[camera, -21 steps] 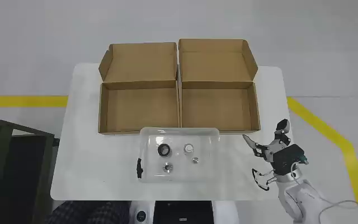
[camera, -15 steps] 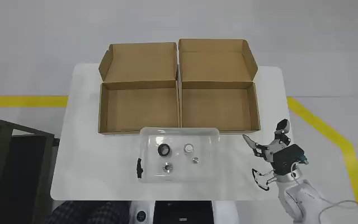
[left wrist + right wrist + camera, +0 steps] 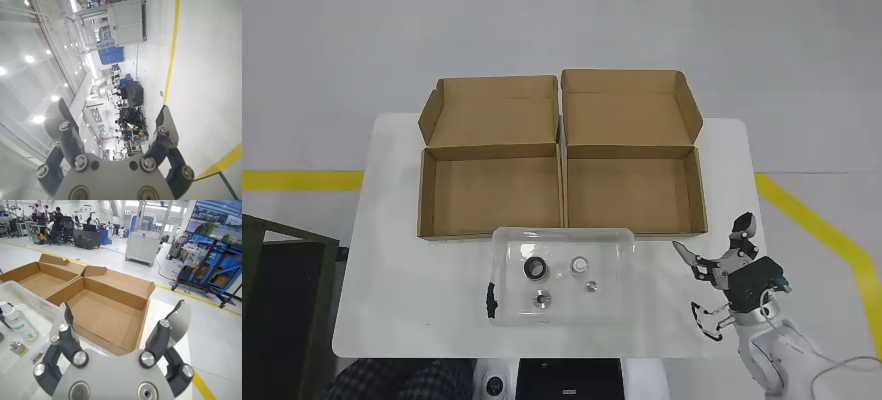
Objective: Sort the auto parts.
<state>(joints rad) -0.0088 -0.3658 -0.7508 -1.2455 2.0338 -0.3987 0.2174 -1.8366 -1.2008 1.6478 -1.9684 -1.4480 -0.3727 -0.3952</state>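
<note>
My left gripper: fingers spread, facing the hall. Left box and right box stand open; before them, a clear tray holds the auto parts and a bottle, label seemingly illegible. My right gripper: spread, right of the tray.

Overhead and low right-wrist cameras share the boxes; left wrist faces the workshop.
</note>
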